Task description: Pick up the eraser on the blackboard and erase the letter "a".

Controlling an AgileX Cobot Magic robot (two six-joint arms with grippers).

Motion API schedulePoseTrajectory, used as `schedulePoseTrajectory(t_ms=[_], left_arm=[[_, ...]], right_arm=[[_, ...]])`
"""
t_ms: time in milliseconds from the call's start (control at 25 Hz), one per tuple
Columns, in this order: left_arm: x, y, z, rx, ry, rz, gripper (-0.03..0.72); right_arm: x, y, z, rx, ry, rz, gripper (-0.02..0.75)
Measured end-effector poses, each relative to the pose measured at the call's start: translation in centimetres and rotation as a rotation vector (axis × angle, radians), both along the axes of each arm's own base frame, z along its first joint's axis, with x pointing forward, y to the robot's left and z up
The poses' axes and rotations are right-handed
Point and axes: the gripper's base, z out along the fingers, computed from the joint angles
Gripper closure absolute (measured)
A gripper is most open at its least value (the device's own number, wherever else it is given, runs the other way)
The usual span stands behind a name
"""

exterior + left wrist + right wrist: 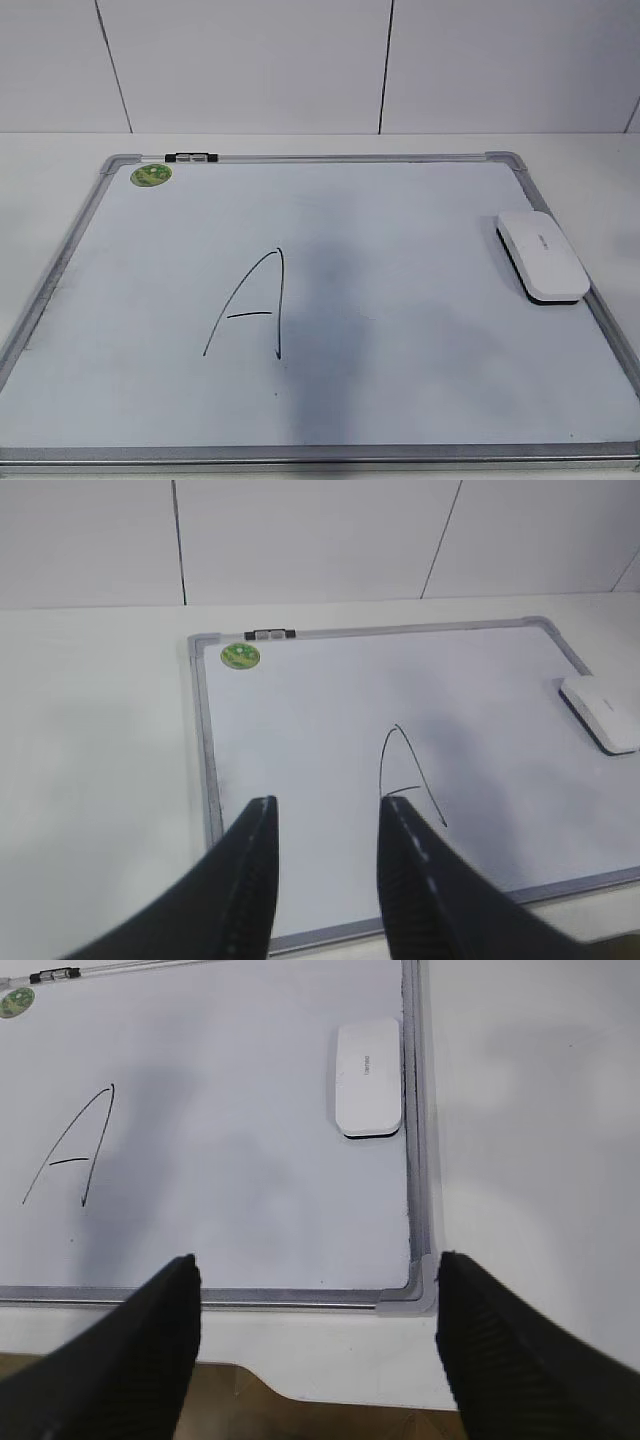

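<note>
The white eraser (542, 255) lies flat on the whiteboard (300, 157) against its right frame, and also shows in the left wrist view (600, 712) and the right wrist view (368, 1076). The only writing I see is a tall capital "A" (280, 300) left of centre; no small letter "a" shows in any view. My left gripper (328, 805) is open and empty above the board's near left part (205, 740). My right gripper (317, 1265) is wide open and empty over the board's near right corner (412, 1160), well short of the eraser. Neither gripper shows in the exterior view.
A round green sticker (151, 175) sits in the board's far left corner, beside a small black and grey clip (190, 157) on the top frame. The board lies on a white table (350, 1360) whose front edge is just under my right gripper. A white panelled wall stands behind.
</note>
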Motion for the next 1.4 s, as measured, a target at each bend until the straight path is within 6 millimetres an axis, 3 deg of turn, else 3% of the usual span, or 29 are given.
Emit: schedulePoseTrajectory(t_ms=[200,400,800,1040,1400], left_arm=[[-0.5,0.1,-3.3,0.008,0.055,0.005,0.452],[-0.5,0.5,-7.6,0.048,0.142,0.025,0.452],[-0.6,1.4,-16.2,0.136,0.238,0.073,0.452],[-0.5,2.1,-16.4,0.178,0.08,0.137,0.452],[-0.4,2.2,-16.5,0.194,0.076,0.148,0.452]], right_arm=[[-2.1,-0.3,-1.2,0.006,-0.051,0.0,0.167],[-4.0,-0.6,-3.7,-0.029,-0.086,0.013,0.167],[-4.8,-1.7,-9.6,-0.142,-0.051,-0.042,0.167],[-4.2,-2.0,-11.0,-0.177,-0.021,-0.058,0.167],[-3.2,-2.2,-11.4,-0.213,-0.081,-0.078,0.167]])
